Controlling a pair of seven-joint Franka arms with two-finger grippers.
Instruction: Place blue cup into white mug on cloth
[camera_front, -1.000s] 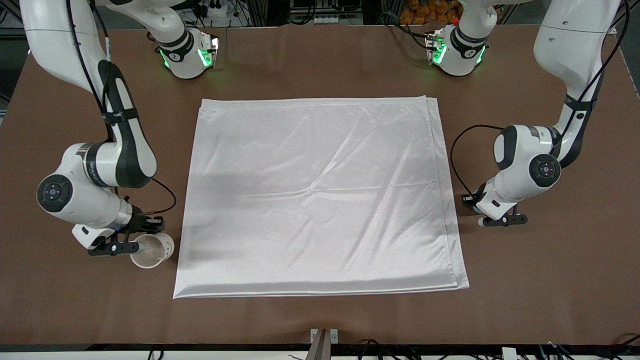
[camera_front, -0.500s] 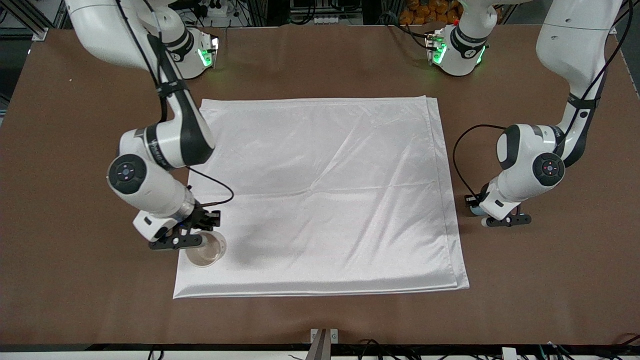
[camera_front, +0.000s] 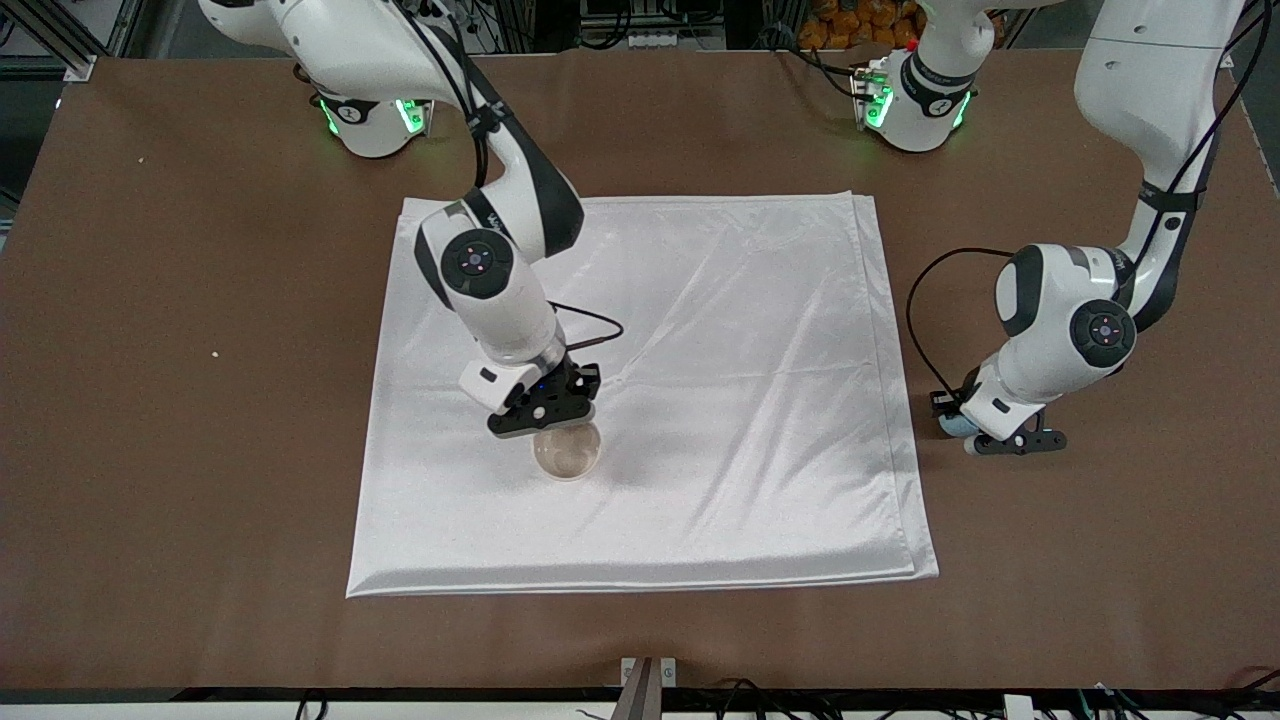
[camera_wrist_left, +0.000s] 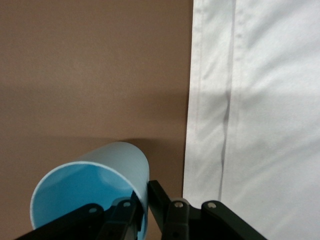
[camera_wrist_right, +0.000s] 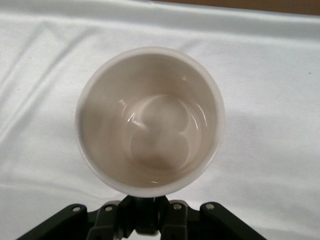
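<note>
mug (camera_front: 567, 452) now over cloth (camera_front: 760, 330) near its centre, toward 7 o'clock of middle crease, carried in from bare table off cloth's right-arm edge; right gripper (camera_front: 545, 408) clamped on handle side. blue cup (camera_wrist_left: 95, 192) beside cloth's 3 o'clock edge, left gripper (camera_front: 1005, 437) just pinched onto rim. next likely: set mug down, bring cup over.

The right arm reaches over the cloth (camera_front: 650, 390), its tool (camera_front: 545, 412) clamped on the white mug (camera_front: 567, 452), mouth up, above the cloth's middle part. The left tool (camera_front: 1005, 440) sits low at the brown counter (camera_front: 180, 400) just beside the cloth's edge toward the left arm's end, closed on the blue cup (camera_front: 952, 424), which barely shows.
</note>
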